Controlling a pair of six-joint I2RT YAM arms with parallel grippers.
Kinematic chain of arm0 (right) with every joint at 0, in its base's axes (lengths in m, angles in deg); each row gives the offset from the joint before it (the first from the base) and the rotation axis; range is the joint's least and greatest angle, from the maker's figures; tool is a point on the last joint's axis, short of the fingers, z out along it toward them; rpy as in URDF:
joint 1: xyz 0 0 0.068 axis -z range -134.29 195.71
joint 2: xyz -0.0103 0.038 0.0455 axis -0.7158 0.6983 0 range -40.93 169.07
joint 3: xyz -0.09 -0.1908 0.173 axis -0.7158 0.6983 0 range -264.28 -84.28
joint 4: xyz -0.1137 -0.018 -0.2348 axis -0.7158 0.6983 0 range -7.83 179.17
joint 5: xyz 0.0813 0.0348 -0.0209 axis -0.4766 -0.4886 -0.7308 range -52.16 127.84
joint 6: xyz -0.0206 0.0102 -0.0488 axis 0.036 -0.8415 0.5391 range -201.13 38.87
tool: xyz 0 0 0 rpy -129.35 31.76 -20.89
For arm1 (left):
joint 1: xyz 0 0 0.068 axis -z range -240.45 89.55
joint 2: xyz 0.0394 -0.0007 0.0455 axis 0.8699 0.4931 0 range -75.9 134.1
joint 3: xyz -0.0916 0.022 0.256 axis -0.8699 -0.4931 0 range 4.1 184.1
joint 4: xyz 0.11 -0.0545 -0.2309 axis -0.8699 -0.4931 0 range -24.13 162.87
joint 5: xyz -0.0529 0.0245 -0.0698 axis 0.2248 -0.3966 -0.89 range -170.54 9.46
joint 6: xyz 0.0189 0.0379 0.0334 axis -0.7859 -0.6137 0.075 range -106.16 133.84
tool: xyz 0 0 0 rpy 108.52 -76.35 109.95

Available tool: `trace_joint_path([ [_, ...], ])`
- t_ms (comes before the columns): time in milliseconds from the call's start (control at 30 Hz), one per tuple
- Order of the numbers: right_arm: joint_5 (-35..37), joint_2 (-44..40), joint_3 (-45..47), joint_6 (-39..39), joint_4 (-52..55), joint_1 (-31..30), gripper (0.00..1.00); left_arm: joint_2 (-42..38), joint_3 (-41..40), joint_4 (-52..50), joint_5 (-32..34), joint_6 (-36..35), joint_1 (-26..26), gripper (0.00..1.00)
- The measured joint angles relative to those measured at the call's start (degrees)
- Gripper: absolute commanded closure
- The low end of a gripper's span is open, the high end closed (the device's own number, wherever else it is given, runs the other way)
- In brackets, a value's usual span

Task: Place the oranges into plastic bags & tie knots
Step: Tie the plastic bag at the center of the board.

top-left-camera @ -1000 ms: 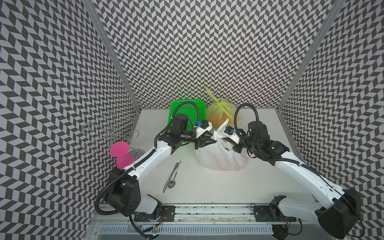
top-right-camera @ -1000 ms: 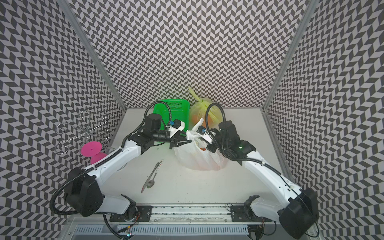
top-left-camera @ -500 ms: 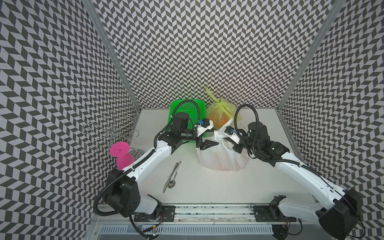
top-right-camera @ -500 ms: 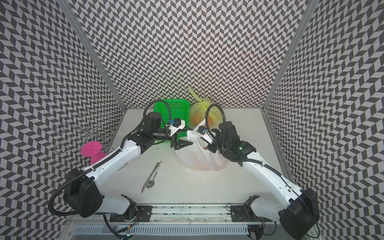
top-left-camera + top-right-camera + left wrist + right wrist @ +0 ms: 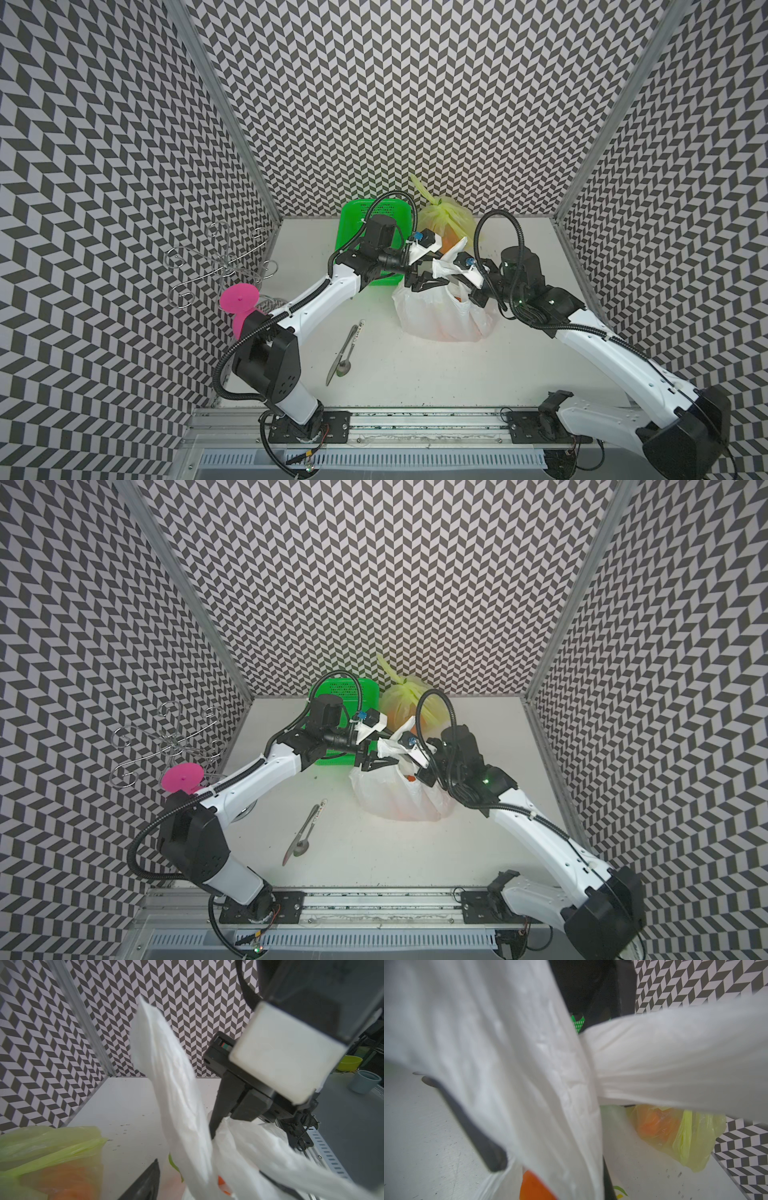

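Spanning the lower half of both top views, the pale desk (image 5: 415, 390) carried everything, while the left arm (image 5: 324, 291) and the right arm (image 5: 602, 345) reached in from the bottom corners and met just below frame centre. Under that meeting point, slightly right of centre, the white bag (image 5: 440, 324) sat bulging on the desk. Higher in the frame, against the back wall, stood the yellow-green bag (image 5: 451, 216), its top drawn into a knot (image 5: 432, 202). The green basket (image 5: 357, 216) lay just left of it, partly covered by the left arm. A pink disc (image 5: 240, 297) stood at the desk's left edge, and a knife (image 5: 332, 374) and a spoon (image 5: 344, 368) lay side by side left of the white bag. Oranges (image 5: 652, 1126) showed through both bags' plastic. The right fingers (image 5: 218, 1109) were pressed together on the white bag's handle strip (image 5: 239, 1136). The left fingers (image 5: 145, 1182) stood spread apart beside the white strips.
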Motion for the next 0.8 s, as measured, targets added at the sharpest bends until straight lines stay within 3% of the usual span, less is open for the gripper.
trace_joint_path([
  [267,1.9,-0.7,0.8,-0.1,0.1,0.0,1.00,-3.4,-4.5,3.0,-2.6,2.3,0.0,0.34],
  [467,1.9,-2.0,1.2,-0.1,0.1,0.0,1.00,-3.1,-4.3,6.1,-1.3,5.2,0.1,0.24],
  [600,2.0,-2.3,1.3,-0.1,0.1,0.0,1.00,-1.0,-2.1,5.9,-0.5,5.8,0.5,0.23],
  [800,2.2,-2.3,1.5,-0.1,0.0,0.0,1.00,0.5,-0.4,5.7,0.1,6.7,2.1,0.30],
])
